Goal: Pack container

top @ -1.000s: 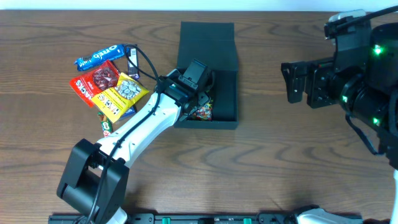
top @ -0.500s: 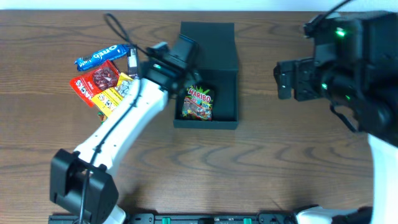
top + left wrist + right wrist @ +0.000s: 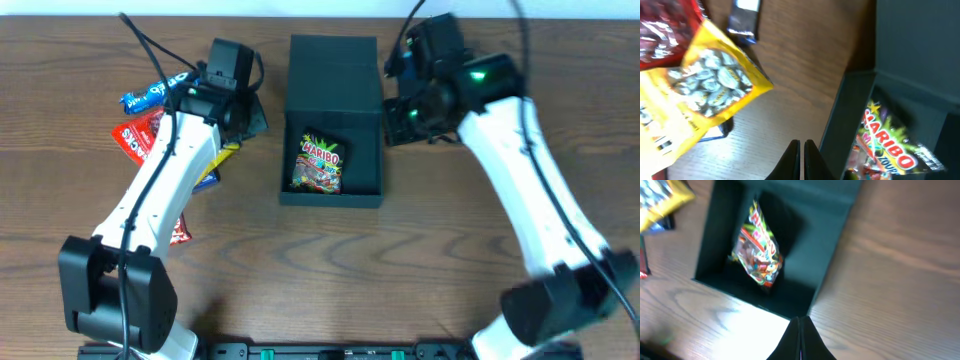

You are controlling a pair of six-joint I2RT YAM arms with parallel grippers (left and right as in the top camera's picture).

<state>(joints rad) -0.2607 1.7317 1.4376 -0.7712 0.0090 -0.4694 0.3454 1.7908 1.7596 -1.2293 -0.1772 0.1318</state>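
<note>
Since the earlier frame the left arm has swung off the container (image 3: 330, 200) toward the snack pile on its left. The right arm has come in from the far right to hang by the box's far right corner. The Haribo packet (image 3: 320, 163), which sat under the left arm a second ago, now lies uncovered inside the box.

Nearest, the counter (image 3: 330, 270) is bare wood. The container stands at its middle, with the Haribo packet on the near half of its floor and the rest of the floor dark and seemingly unfilled.

The left pincer (image 3: 801, 155) is closed on nothing, above the wood between the yellow packet (image 3: 705, 95) and the box's left wall. The right pincer (image 3: 799, 335) is also closed and empty, above the box's right edge.

Left of the box, going farther, lie a red packet (image 3: 135, 135), a dark bar (image 3: 744, 20) and a blue packet (image 3: 150, 95). At the far side the lid flap (image 3: 333, 70) lies open.

By my reading, packing has just begun: 1 packet is in, at least 4 wait outside, and the lid is not yet closed.

The left arm covers much of the pile, so its full count cannot be told. A red edge shows under that arm nearer in, unidentifiable. Both wrist views are blurred, and from overhead neither pincer's fingertips can be made out.
</note>
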